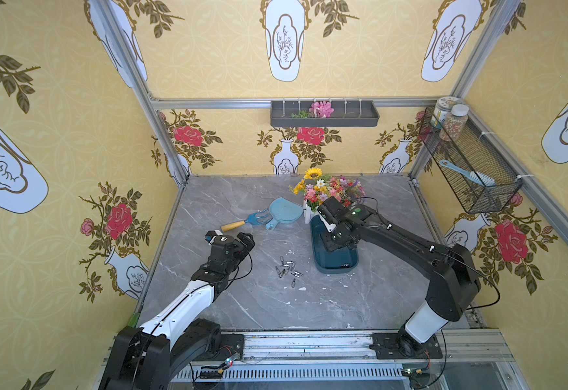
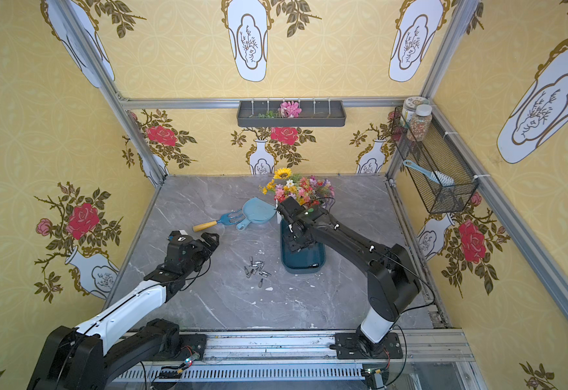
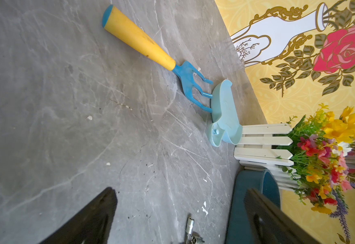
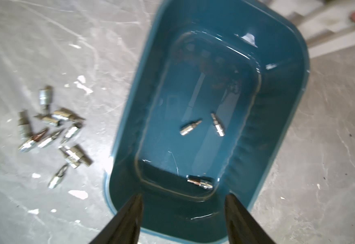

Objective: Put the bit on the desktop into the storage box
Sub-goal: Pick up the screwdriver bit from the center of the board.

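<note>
The right arm's fingers (image 4: 182, 196) stood moderately apart above the near end of the storage box (image 4: 277, 101), with nothing between them. Three bits lay loose on the box floor: two close together near the middle (image 4: 190, 127) (image 4: 217, 124) and one by the end nearest the fingers (image 4: 199, 182). The box sat on the table (image 1: 242, 304) in front of a white fence planter of flowers (image 1: 326, 189), in both top views. Just beside the box's long side, a loose pile of bits (image 4: 54, 131) rested on the table. There looked to be about ten, though blur in the right wrist view made the count uncertain. The left arm's fingers (image 3: 180, 190) were spread wide and empty, raised over the left part of the table. Ahead of them lay a yellow-handled rake (image 3: 140, 40), its blue tines touching a light blue dustpan (image 3: 225, 112).
</note>
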Controlling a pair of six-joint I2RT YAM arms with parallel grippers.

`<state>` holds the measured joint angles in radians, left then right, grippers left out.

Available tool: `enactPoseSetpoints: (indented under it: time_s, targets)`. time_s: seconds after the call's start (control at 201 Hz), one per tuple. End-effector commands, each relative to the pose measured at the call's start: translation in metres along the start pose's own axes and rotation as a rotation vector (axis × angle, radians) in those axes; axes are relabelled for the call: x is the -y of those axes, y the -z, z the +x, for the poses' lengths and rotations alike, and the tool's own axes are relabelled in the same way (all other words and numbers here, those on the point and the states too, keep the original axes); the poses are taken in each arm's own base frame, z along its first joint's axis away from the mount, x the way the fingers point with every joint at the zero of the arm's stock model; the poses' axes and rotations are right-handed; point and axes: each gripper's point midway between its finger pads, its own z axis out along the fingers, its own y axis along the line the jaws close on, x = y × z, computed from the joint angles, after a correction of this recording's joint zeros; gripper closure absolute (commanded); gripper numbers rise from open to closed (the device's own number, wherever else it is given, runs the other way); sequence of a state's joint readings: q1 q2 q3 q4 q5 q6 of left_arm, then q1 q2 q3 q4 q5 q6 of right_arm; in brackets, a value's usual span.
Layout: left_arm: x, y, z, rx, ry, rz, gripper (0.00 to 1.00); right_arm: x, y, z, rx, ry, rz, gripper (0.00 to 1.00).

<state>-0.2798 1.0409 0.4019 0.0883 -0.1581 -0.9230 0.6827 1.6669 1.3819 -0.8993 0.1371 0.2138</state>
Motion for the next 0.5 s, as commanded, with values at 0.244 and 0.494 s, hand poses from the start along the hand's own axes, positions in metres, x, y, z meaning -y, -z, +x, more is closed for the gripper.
enactPoseSetpoints:
  time_s: [0.244, 0.494]
  targets:
    - [0.002, 0.004, -0.005, 0.028, -0.019, 0.015, 0.0, -0.065, -0.001, 0.01, -0.011, 0.098, -0.014, 0.15]
    - [-0.001, 0.006, -0.006, 0.042, -0.024, 0.004, 0.0, -0.123, -0.004, 0.027, -0.032, 0.193, -0.061, 0.12]
